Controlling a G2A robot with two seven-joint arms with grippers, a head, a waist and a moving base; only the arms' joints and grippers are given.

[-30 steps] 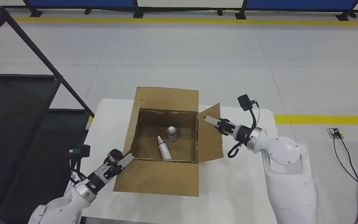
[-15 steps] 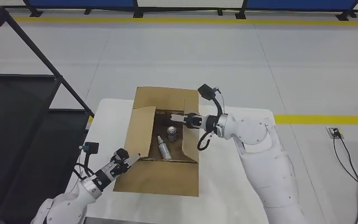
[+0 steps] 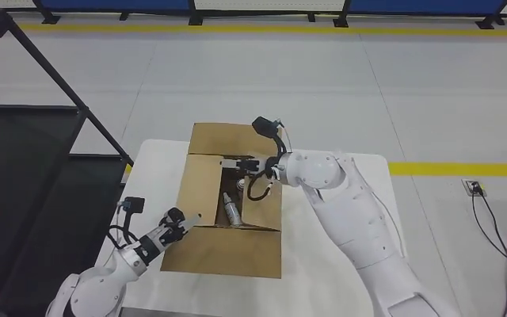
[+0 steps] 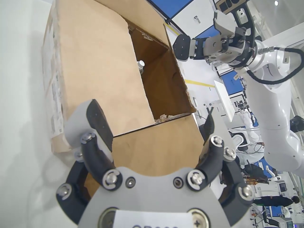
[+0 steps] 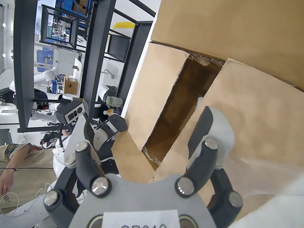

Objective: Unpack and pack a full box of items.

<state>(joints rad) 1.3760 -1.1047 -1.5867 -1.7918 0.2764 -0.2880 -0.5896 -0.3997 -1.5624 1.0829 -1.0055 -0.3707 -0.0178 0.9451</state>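
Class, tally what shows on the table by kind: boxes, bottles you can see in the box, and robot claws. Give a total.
cardboard box: 1
bottles visible in the box: 2
claws: 2 (left claw, right claw)
Total: 5

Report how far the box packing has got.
Done: two bottles are inside the box, left side flap folded in. In hand: the right gripper, fingers open, presses the right side flap inward. Left: near flap and far flap lie open; the left gripper sits open by the near corner.
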